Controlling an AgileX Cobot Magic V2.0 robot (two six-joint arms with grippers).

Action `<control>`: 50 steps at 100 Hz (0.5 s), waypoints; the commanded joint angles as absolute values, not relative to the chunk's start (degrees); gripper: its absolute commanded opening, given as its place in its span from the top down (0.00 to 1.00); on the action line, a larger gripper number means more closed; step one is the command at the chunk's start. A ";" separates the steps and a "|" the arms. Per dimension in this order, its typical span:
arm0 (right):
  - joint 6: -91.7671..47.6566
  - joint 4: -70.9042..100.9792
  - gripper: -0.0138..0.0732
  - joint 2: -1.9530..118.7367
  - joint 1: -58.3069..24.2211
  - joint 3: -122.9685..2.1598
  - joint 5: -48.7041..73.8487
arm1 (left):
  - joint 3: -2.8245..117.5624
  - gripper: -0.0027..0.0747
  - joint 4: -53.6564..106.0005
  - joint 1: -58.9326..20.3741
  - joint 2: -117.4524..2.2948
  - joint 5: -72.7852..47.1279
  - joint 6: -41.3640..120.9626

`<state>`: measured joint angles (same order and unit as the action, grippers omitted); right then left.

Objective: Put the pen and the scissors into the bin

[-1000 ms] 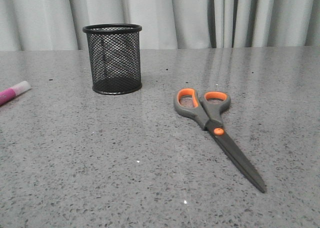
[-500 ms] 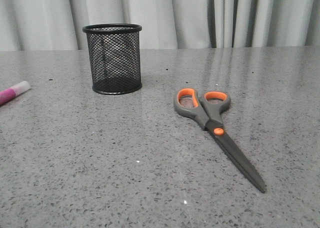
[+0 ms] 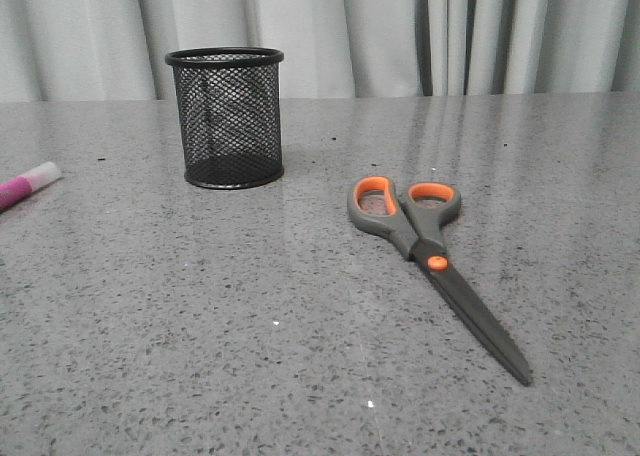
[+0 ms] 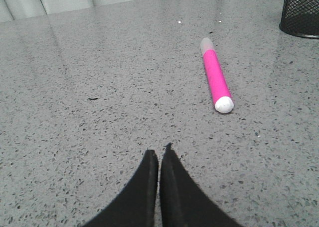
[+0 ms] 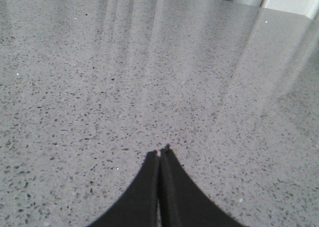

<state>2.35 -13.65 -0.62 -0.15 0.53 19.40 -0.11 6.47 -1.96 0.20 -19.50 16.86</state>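
I saw a grey speckled stone surface [image 3: 200, 316], glossy with pale streaks of reflected light, and pleated whitish curtains [image 3: 380, 31] hanging behind its far edge.

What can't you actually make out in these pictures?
- Pen: the front view's left edge cuts off most of it; only the cap end shows.
- Mesh pen cup: only a lower corner shows in the left wrist view. In the front view, the dark mesh hides whether anything is inside.
- Scissors: absent from both wrist views.
- Both arms: outside the front view.
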 commanded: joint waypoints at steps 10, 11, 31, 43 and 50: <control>1.96 -13.79 0.91 -1.75 0.24 1.40 17.25 | -2.63 0.99 6.82 -1.86 2.13 -17.34 16.18; 1.96 -13.79 0.91 -1.75 0.24 1.40 17.25 | -2.63 0.99 6.82 -1.86 2.13 -17.34 16.18; 1.96 -24.33 0.91 -1.75 0.24 1.40 17.02 | -2.63 0.99 6.82 -1.86 2.13 -17.34 16.18; 1.96 -36.74 0.91 -1.75 0.24 1.40 15.89 | -2.63 0.99 6.82 -1.86 2.13 -17.34 16.18; 1.96 -43.16 0.91 -1.75 0.24 1.40 15.76 | -2.63 0.99 6.82 -1.86 2.13 -17.34 16.18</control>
